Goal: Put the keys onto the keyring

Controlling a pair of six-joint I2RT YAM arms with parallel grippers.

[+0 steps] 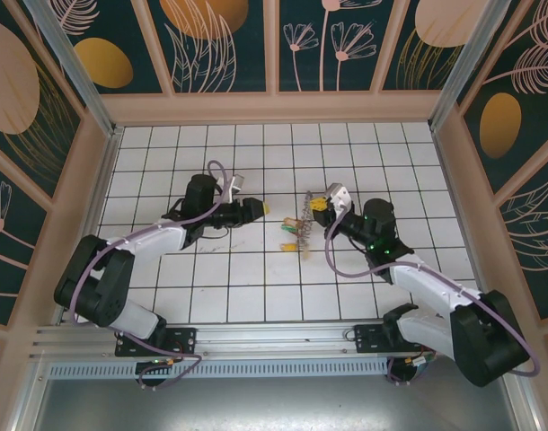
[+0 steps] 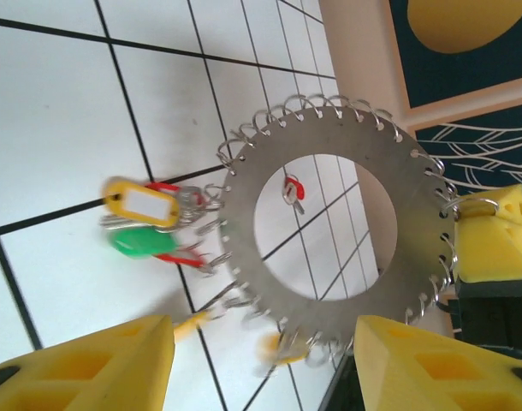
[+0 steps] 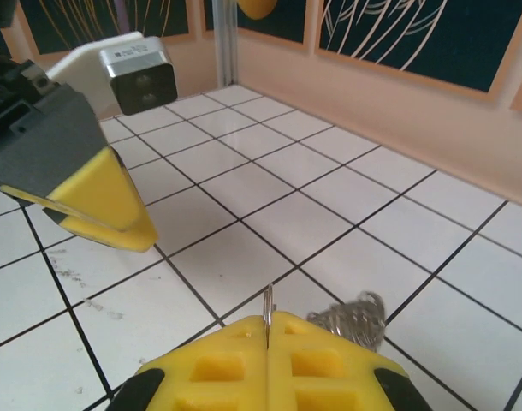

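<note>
Floor: white tiled floor with dark grout lines (image 1: 256, 287), takes up most of the middle of the top view.
Walls: dark teal panels with peach leaf and flower prints (image 1: 220, 45), running along the top and both sides.
Arms: black-and-white left arm (image 1: 148, 241) comes in from lower left, right arm (image 1: 418, 278) from lower right. Both tips are near frame centre.
Left gripper (image 1: 256, 208): let go and spread. In its wrist view the chunky yellow fingers (image 2: 81, 364) sit far apart in the bottom corners with nothing pinched between them.
Right gripper (image 3: 268, 364): clamped tight, with a thin metal edge poking up from the seam between its yellow tips, so it's got the keyring by the rim.
Keyring (image 2: 329, 145): flat silvery-grey metal disc with a big round hole and little wire loops all round its rim. It's held up on edge, centre-right in the left wrist view, just right of centre in the top view (image 1: 307, 211).
Keys (image 2: 145, 223): small silver keys with yellow, green and red plastic tags, bunched at the ring's left rim. Too blurry to say if they're hooked on. Top view has them up off the tiles at the ring's lower left.
</note>
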